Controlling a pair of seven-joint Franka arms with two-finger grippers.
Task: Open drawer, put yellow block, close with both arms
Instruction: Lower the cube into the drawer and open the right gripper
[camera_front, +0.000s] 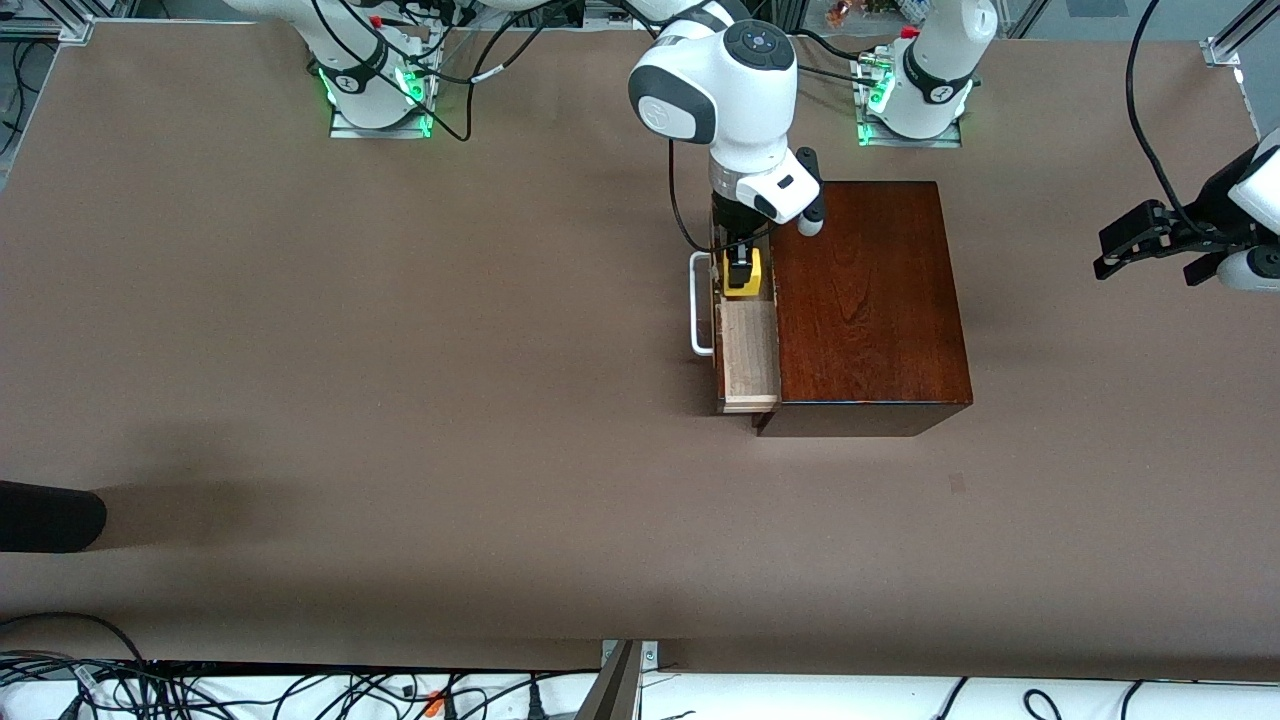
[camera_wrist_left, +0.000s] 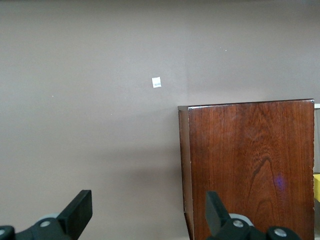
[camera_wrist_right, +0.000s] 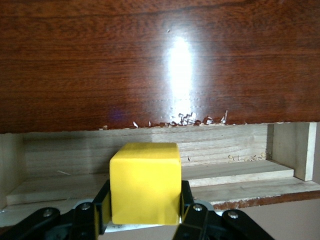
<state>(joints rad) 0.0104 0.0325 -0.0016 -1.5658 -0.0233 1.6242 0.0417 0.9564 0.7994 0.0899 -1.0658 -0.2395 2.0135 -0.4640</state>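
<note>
The dark reddish-brown wooden box (camera_front: 865, 300) stands on the table toward the left arm's end. Its drawer (camera_front: 748, 352) is pulled out toward the right arm's end, showing its pale interior and white bar handle (camera_front: 700, 305). My right gripper (camera_front: 740, 268) is shut on the yellow block (camera_front: 753, 284) over the drawer's end farther from the front camera. In the right wrist view the block (camera_wrist_right: 145, 182) sits between the fingers (camera_wrist_right: 186, 202), in front of the drawer's interior (camera_wrist_right: 240, 172). My left gripper (camera_front: 1112, 250) is open and empty in the air beside the box; the left wrist view shows the box (camera_wrist_left: 250, 165).
A dark object (camera_front: 50, 515) lies at the table's edge toward the right arm's end. A small white label (camera_wrist_left: 156, 82) lies on the brown table (camera_front: 400, 350). Cables (camera_front: 300, 690) run along the edge nearest the front camera.
</note>
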